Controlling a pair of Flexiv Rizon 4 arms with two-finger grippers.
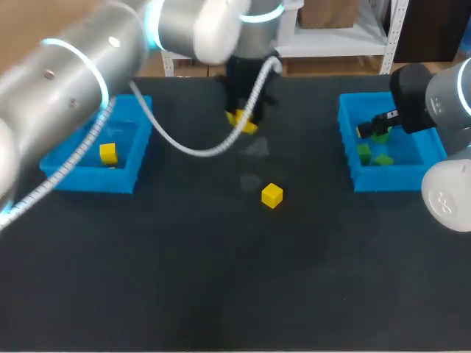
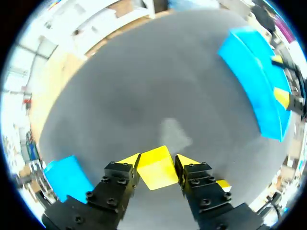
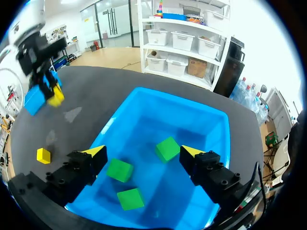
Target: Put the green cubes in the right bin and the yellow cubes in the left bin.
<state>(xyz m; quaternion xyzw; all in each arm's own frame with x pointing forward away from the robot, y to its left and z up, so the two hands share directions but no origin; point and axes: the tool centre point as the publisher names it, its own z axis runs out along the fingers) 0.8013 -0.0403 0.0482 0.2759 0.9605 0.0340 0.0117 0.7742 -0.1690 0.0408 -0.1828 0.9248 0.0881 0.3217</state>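
Nearest, close to the middle of the dark worktop (image 1: 221,294), 1 small loose yellow cube (image 1: 271,195) sits on the open surface, well apart from both bins.

Further back, the open blue plastic left bin (image 1: 92,180) lies at the worktop's left edge with 1 yellow cube (image 1: 108,153) inside it. The matching blue right bin (image 1: 390,179) lies at the right edge. It holds 3 green cubes: 1 nearer the bin's middle (image 3: 167,148), and 2 closer to the wall under the fingers (image 3: 119,170) (image 3: 130,198). The right end effector (image 3: 143,151) hangs over this bin with its fingers spread wide and nothing between them.

Farthest, towards the worktop's far edge and about midway between the bins, the left end effector (image 2: 158,160) grips a third yellow cube (image 2: 154,171). Both fingers press it from opposite sides, and it appears to be lifted off the surface.

No green cube shows on the open worktop, so the green half of the job looks finished. The yellow half looks about a third done, with 1 cube binned, 1 in the grip and 1 loose. What remains, by my reading, is to carry the gripped cube across to the left bin and release it, then fetch the loose cube and do the same.
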